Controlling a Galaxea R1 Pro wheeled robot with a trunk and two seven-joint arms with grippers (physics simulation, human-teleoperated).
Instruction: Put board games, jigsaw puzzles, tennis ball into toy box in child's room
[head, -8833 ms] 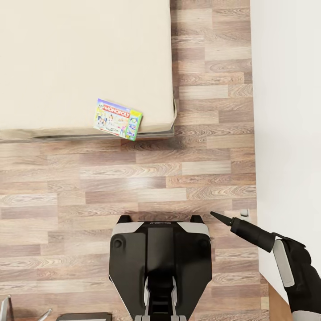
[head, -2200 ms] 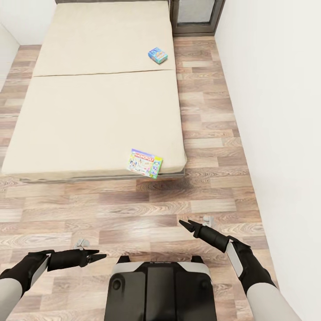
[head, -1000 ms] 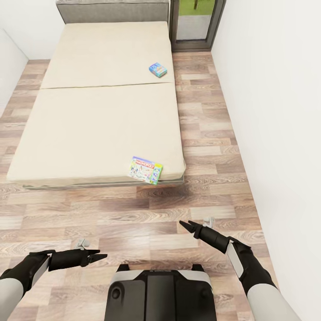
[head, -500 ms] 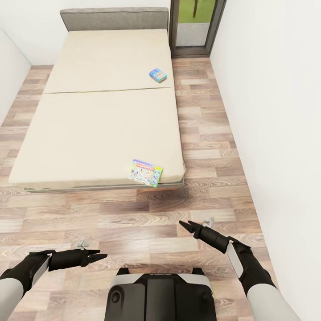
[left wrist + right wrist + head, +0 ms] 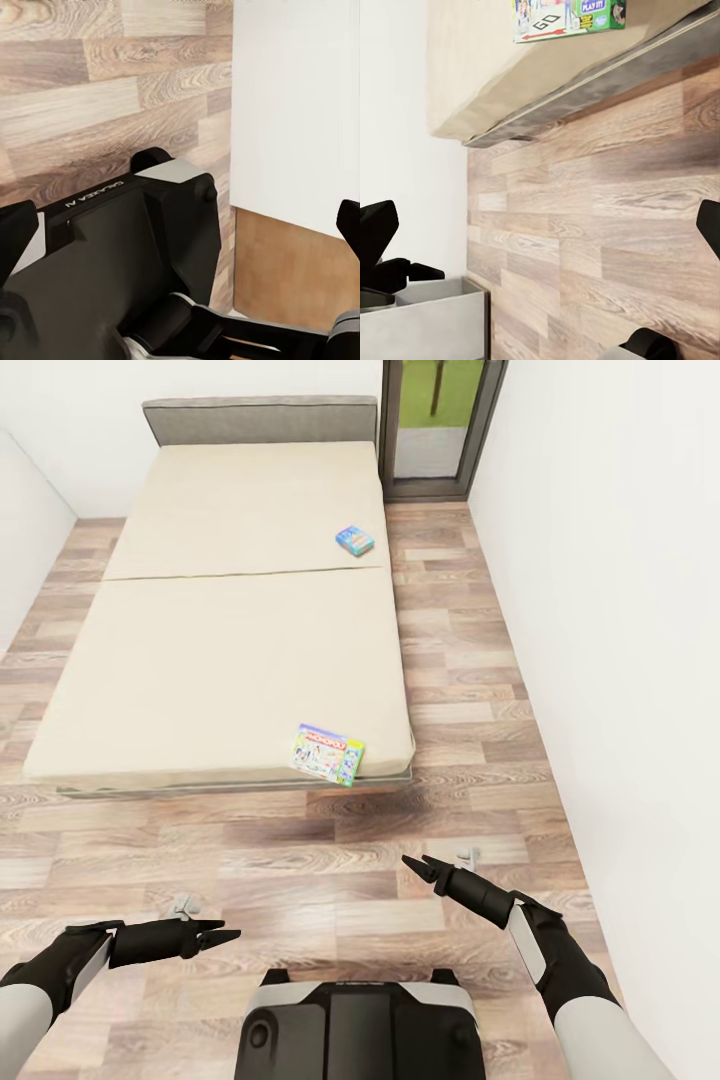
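Two board games lie on the bed (image 5: 220, 650). A green-yellow-red one (image 5: 327, 753) sits at the near right corner of the mattress and also shows in the right wrist view (image 5: 570, 15). A small blue one (image 5: 355, 540) lies farther back by the right edge. My left gripper (image 5: 228, 933) and right gripper (image 5: 414, 860) hover open over the floor in front of the bed, holding nothing. Their fingertips (image 5: 15, 229) (image 5: 709, 225) stand far apart at the edges of the wrist views. The table, toy box, jigsaw puzzles and tennis ball are out of view.
A white wall (image 5: 620, 610) runs along the right, leaving a wood-floor aisle (image 5: 450, 660) beside the bed. A glass door (image 5: 435, 420) stands just right of the grey headboard (image 5: 260, 420). My dark base (image 5: 360, 1020) is at the bottom, also seen in the left wrist view (image 5: 127, 247).
The head view has tilted up and pulled back, so the whole bed, headboard and door now show. Both arms keep their pose; the games have not moved.
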